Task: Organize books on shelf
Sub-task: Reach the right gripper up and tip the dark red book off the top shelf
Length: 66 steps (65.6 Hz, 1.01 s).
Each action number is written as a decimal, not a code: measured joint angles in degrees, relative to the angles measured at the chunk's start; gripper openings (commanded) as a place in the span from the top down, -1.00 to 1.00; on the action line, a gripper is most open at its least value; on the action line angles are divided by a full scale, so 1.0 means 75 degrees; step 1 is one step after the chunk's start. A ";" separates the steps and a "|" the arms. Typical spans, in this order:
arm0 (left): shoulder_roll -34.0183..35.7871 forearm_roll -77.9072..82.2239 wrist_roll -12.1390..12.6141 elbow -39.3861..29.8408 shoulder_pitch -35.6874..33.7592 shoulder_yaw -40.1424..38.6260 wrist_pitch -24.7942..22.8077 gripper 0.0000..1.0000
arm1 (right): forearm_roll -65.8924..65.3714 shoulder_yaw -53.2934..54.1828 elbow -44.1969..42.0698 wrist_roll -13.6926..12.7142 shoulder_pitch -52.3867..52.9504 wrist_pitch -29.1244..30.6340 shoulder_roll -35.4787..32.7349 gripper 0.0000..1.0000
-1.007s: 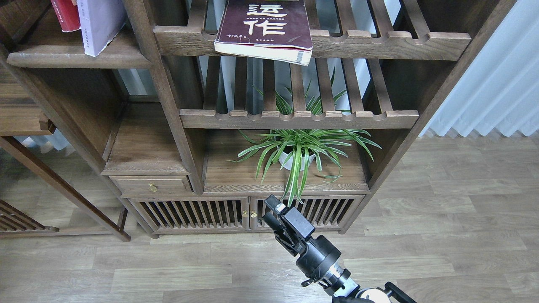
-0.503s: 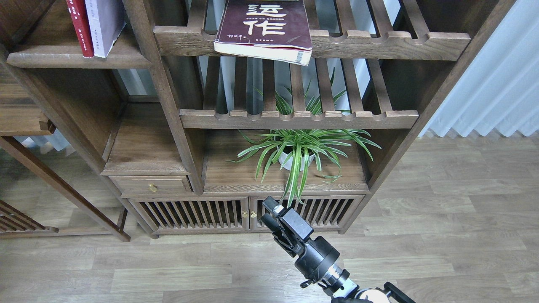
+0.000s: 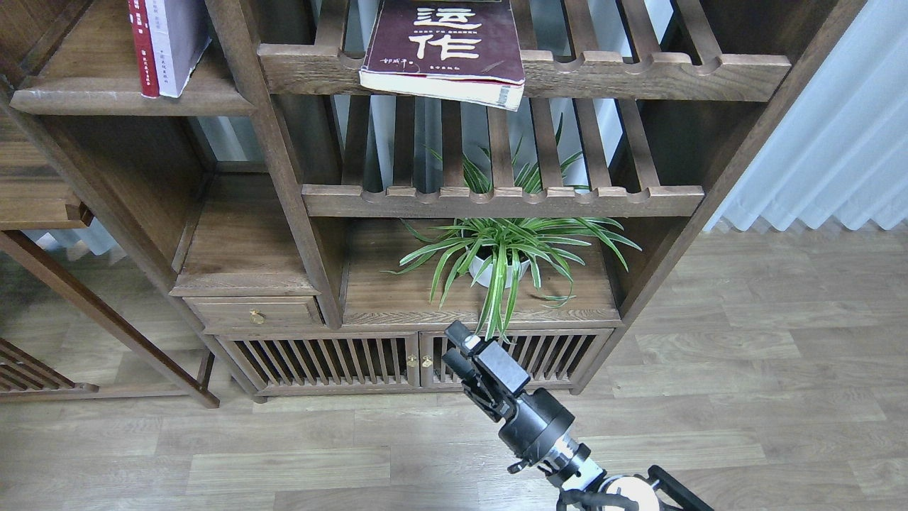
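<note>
Head view. Maroon book [image 3: 445,44], large white characters, lies flat at top centre on a slatted rack [image 3: 638,69], its corner overhanging the front rail. Red book [image 3: 142,46] and lavender book [image 3: 179,39] stand upright, touching, on the shelf [image 3: 131,99], upper left; a second ago both leaned. Our right gripper [image 3: 456,345], lower centre, holds nothing; fingers slightly parted, now a little higher. Left gripper out of frame.

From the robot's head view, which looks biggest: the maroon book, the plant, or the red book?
1. Plant, leaves spread widest.
2. Maroon book, partly cut off at the top.
3. Red book, only a thin spine shows.
</note>
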 measured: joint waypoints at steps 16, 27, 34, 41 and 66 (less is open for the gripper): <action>-0.0080 -0.0540 -0.0137 -0.0779 0.1791 -0.0462 0.0000 -0.68 | -0.0001 0.0148 0.0016 -0.0002 0.0295 0.0000 0.0000 -0.99; -0.0168 -0.0943 -0.0283 -0.0998 0.2736 -0.0510 0.0000 -0.84 | -0.0003 0.0234 0.0034 -0.0002 0.0791 0.0000 0.0000 -0.99; -0.0236 -0.1031 -0.0288 -0.1002 0.3216 -0.0519 0.0000 -0.85 | -0.0006 0.0236 0.0040 -0.0002 0.1303 0.0000 0.0000 -0.99; -0.0337 -0.1037 -0.0256 -0.0911 0.3711 -0.0539 0.0000 -0.86 | -0.0011 0.0237 0.0052 -0.0002 0.2180 -0.0171 0.0000 -0.99; -0.0512 -0.1033 -0.0236 -0.0871 0.4352 -0.0872 0.0000 -0.91 | -0.0006 0.0428 0.0140 0.0246 0.3877 -0.2293 0.0000 -0.99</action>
